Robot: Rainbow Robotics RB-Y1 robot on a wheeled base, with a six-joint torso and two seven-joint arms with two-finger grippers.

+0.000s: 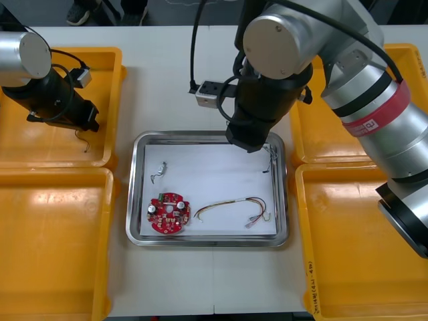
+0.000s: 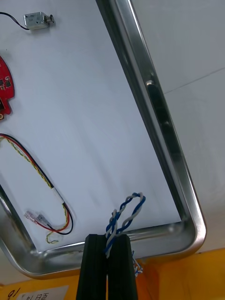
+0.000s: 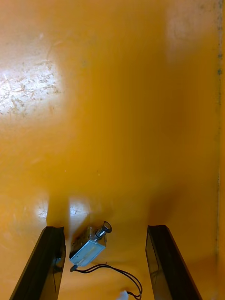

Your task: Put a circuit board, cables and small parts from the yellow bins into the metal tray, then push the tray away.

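My right claw [image 2: 108, 243] pinches the blue cable [image 2: 126, 211], tray [image 2: 154, 101] beneath; board's [image 1: 169, 214] in; left claw [image 3: 105, 229] open astride a part [image 3: 89, 246].

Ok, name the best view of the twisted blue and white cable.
Right wrist view: the twisted blue and white cable is pinched in the right tool over the metal tray. Front view catches a snippet; left wrist view faces a yellow bin.
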